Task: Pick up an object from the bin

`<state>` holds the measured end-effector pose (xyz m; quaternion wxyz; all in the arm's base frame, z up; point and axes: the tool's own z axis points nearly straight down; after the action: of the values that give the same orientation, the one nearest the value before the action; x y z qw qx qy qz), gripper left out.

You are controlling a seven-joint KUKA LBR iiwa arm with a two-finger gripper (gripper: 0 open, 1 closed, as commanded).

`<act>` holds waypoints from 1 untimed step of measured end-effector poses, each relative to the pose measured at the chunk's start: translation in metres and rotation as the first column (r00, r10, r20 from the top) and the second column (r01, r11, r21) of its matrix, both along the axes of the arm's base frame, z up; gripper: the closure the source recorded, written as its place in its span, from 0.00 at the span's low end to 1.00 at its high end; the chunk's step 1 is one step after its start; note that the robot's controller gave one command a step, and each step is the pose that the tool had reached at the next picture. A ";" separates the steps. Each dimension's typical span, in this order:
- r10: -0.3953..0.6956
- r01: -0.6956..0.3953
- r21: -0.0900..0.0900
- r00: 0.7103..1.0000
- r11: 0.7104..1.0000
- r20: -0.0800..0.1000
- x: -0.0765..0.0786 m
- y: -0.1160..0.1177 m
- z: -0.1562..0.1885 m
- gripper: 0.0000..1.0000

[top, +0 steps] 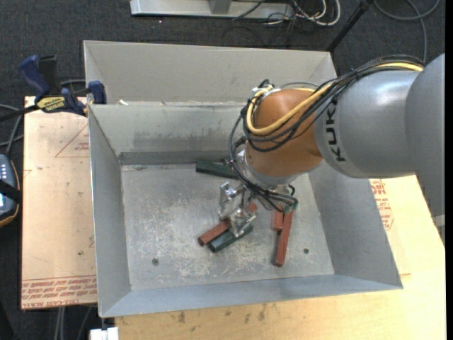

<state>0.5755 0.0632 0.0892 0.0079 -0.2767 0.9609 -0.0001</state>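
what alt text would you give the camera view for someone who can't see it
The arm's pincer hangs low in the middle of a grey metal bin, just above a small red-brown block and a dark block lying side by side. Two red-brown sticks lie to their right, and a dark green strip lies by the back wall.

My arm (382,126) is a fat silver-grey tube with black KUKA lettering (331,137) near the wrist. Wrist's got a rounded orange cover (283,140), black and yellow cables (294,115) looped over it. The gripper (237,217) is small, bare shiny metal.
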 end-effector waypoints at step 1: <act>-0.001 0.001 0.000 1.000 1.000 0.001 0.000 0.000 0.002 1.00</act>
<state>0.5758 0.0633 0.0914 0.0082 -0.2763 0.9610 0.0000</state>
